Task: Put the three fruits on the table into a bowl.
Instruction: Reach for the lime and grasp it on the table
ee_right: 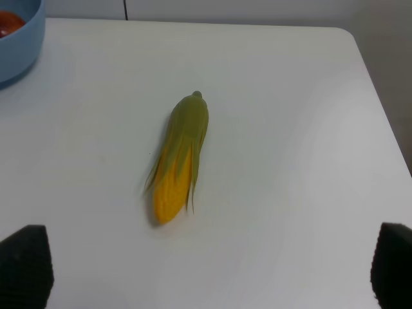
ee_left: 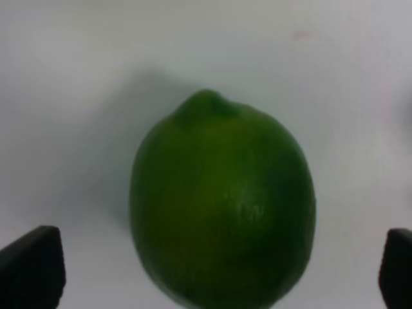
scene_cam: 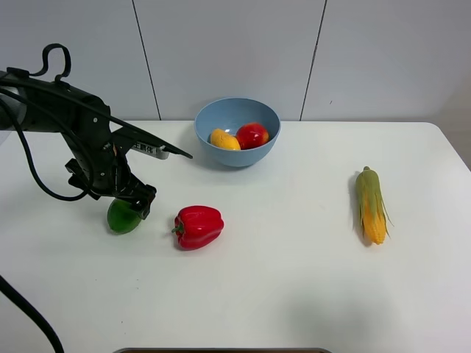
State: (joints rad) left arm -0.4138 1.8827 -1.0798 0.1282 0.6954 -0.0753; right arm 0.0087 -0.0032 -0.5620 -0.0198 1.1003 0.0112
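Observation:
The green lime (scene_cam: 121, 218) rests on the white table (scene_cam: 294, 287) at the left, and fills the left wrist view (ee_left: 222, 206). My left gripper (scene_cam: 133, 201) is open just above it, one fingertip (ee_left: 32, 265) on each side and neither touching the fruit. The light-blue bowl (scene_cam: 237, 152) stands at the back centre holding the yellow-orange mango (scene_cam: 224, 139) and the red peach-like fruit (scene_cam: 252, 135). My right gripper (ee_right: 209, 267) is open over bare table with nothing between its fingers; it is out of the exterior high view.
A glossy red bell pepper (scene_cam: 197, 226) lies just right of the lime. A corn cob with green husk (scene_cam: 372, 204) lies on the right side, also in the right wrist view (ee_right: 179, 158). The bowl's rim (ee_right: 19, 48) shows at that view's corner.

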